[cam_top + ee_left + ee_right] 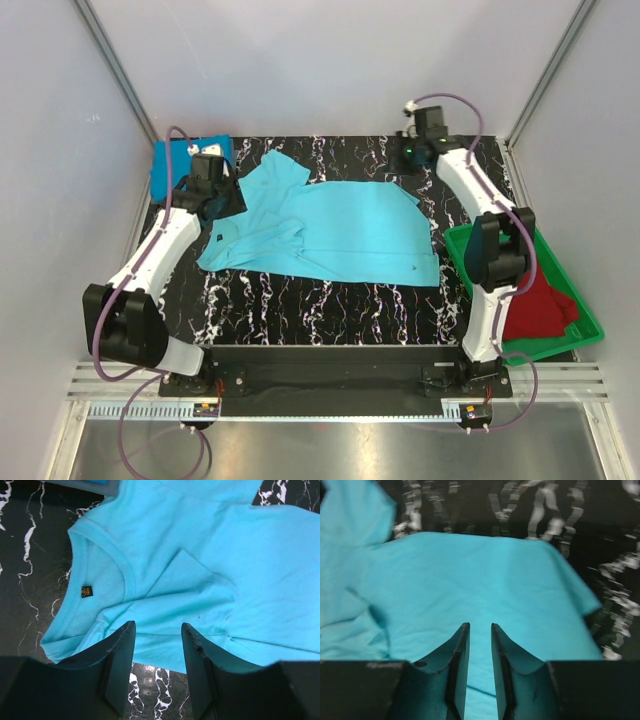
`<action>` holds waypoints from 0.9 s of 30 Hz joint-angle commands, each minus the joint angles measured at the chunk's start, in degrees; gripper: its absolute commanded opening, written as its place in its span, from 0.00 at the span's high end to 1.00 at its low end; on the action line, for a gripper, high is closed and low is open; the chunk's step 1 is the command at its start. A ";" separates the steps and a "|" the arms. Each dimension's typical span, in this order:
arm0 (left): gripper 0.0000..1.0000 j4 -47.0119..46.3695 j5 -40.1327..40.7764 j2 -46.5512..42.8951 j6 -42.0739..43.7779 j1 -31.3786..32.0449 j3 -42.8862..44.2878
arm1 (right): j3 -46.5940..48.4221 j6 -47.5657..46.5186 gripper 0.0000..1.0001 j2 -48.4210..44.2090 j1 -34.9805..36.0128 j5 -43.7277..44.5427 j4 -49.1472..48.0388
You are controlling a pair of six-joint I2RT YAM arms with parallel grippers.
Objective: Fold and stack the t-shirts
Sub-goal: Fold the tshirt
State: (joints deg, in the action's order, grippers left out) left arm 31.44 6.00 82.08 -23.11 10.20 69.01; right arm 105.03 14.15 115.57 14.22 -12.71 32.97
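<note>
Black marbled worktop (330, 310) carrying a light turquoise t-shirt (340, 225), spread flat at its centre with the collar toward the left and one sleeve pointing to the far edge. Green tray (590, 325) at the near right, holding dark red t-shirts (540, 305). Folded deeper blue t-shirt (170, 165) at the far left corner. Left jaws spread, hovering at the collar end, cloth visible in the gap. Right jaws slightly parted over the shirt's far right corner, pinching nothing visible.
</note>
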 commanded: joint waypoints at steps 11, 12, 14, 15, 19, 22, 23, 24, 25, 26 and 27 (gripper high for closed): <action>0.52 -2.26 -4.06 -3.42 5.01 0.26 -1.95 | 7.54 -6.15 0.73 11.50 -13.86 -3.37 13.79; 0.52 -2.35 -4.33 -3.42 5.01 0.26 -2.04 | 8.25 -6.50 0.73 12.57 -13.87 -4.51 13.79; 0.52 -2.35 -4.94 -3.07 4.92 0.26 -1.95 | 9.74 -6.94 0.73 15.12 -13.87 -4.61 14.05; 0.52 -2.35 -4.95 -2.81 5.01 0.35 -1.87 | 11.23 -7.03 0.73 15.99 -13.87 -4.17 14.22; 0.52 -2.44 -4.16 -2.19 5.36 0.26 -1.52 | 14.14 -8.17 0.72 19.51 -14.13 -2.58 14.40; 0.52 -2.44 -4.50 -1.14 5.27 0.26 -0.90 | 15.38 -8.88 0.72 20.92 -15.54 -2.76 14.58; 0.52 -2.35 -4.42 -0.88 5.36 0.35 -0.81 | 15.20 -9.14 0.71 21.10 -15.54 -2.67 14.75; 0.52 -2.35 -4.33 -0.79 5.27 0.26 -0.81 | 15.11 -9.32 0.71 21.19 -15.54 -2.76 14.75; 0.52 -2.35 -4.07 -0.61 5.45 0.35 -0.81 | 14.94 -9.58 0.71 21.36 -15.54 -2.41 14.75; 0.52 -2.44 -3.89 -0.61 5.45 0.26 -0.81 | 14.85 -9.93 0.71 21.45 -15.54 -1.97 14.75; 0.52 -2.35 -3.72 -0.52 5.45 0.26 -0.81 | 14.85 -10.02 0.71 21.54 -15.54 -1.18 14.67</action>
State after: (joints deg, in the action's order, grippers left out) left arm 31.11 2.55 81.32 -18.81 10.41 67.13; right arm 117.75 6.09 136.59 -0.97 -14.46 46.85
